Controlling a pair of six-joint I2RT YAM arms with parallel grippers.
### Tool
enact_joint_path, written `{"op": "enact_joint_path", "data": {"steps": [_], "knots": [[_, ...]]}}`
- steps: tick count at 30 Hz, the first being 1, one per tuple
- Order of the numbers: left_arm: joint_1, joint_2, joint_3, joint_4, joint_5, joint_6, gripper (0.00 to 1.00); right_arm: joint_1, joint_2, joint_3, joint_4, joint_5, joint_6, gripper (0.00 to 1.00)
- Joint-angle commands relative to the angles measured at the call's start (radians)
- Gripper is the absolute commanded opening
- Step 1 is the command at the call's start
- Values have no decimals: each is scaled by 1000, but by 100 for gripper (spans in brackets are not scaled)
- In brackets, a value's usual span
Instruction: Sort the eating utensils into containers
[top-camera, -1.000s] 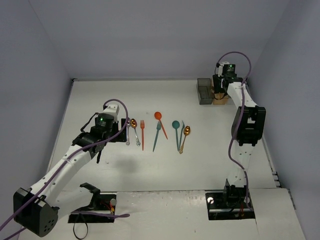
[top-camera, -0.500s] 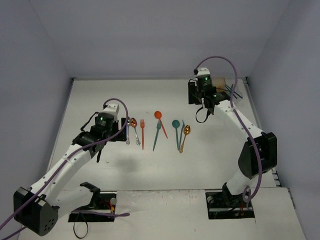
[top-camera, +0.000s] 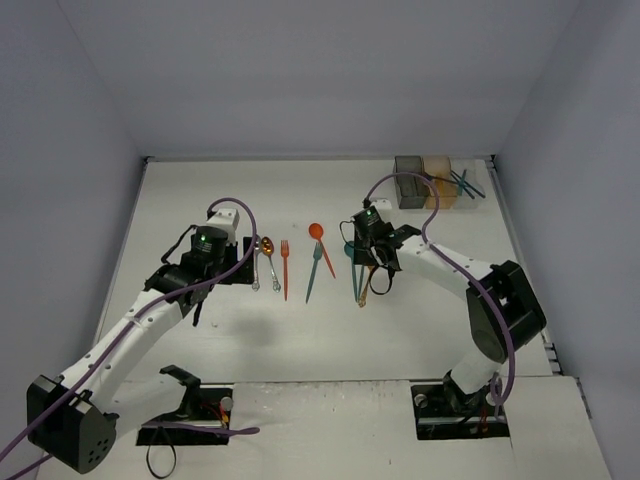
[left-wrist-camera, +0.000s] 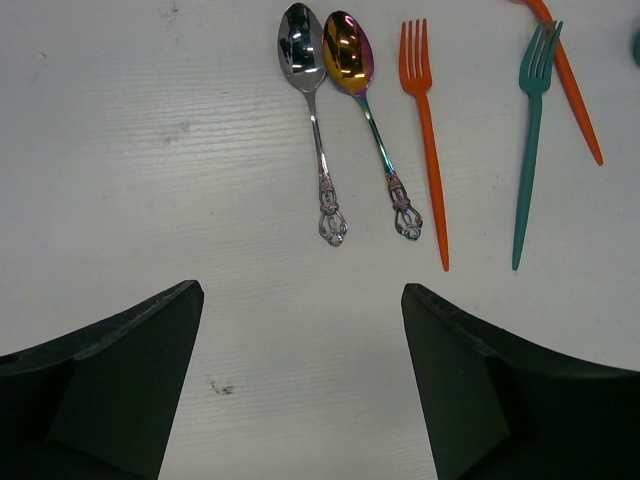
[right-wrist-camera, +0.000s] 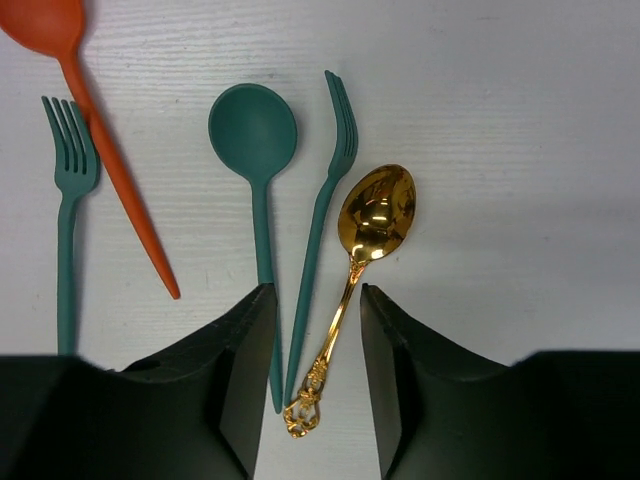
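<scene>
The right gripper (right-wrist-camera: 318, 295) hangs low over the middle of the tabletop (top-camera: 420, 310). Its fingers are parted only narrowly and hold nothing. The handles of a gold spoon (right-wrist-camera: 375, 215) and a teal fork (right-wrist-camera: 330, 180) lie in the gap beneath. To their left lie a teal spoon (right-wrist-camera: 253, 130), an orange spoon (right-wrist-camera: 100, 150) and a second teal fork (right-wrist-camera: 66, 220).

The left gripper (left-wrist-camera: 300, 290) stands wide open and empty, to the left of a silver spoon (left-wrist-camera: 318, 150), an iridescent spoon (left-wrist-camera: 365, 110) and an orange fork (left-wrist-camera: 428, 140).

A dark grey bin (top-camera: 409, 182), an orange-tan bin (top-camera: 437, 182) and a clear bin (top-camera: 470, 192) adjoin in the far right corner, with thin sticks (top-camera: 462, 181) in the clear one.
</scene>
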Motion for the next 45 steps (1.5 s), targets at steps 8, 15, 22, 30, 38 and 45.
{"op": "enact_joint_path", "data": {"steps": [8, 15, 22, 30, 38, 45], "knots": [[4, -27, 13, 41, 9, -2, 78, 54, 104, -13, 76, 122, 163, 23], [-3, -38, 9, 35, 4, -4, 78, 62, 149, -41, 94, 142, 207, 14], [-6, -41, 12, 32, 0, -2, 78, 71, 145, -60, 99, 168, 204, 0], [-6, -46, 13, 31, -4, 3, 78, 57, 2, 58, 62, 229, -76, 0], [-6, -49, 15, 28, -13, 6, 78, -224, -25, 250, 31, 105, -417, 0], [-8, -51, 13, 28, -15, 7, 78, -414, 160, 503, 2, -56, -615, 0]]}}
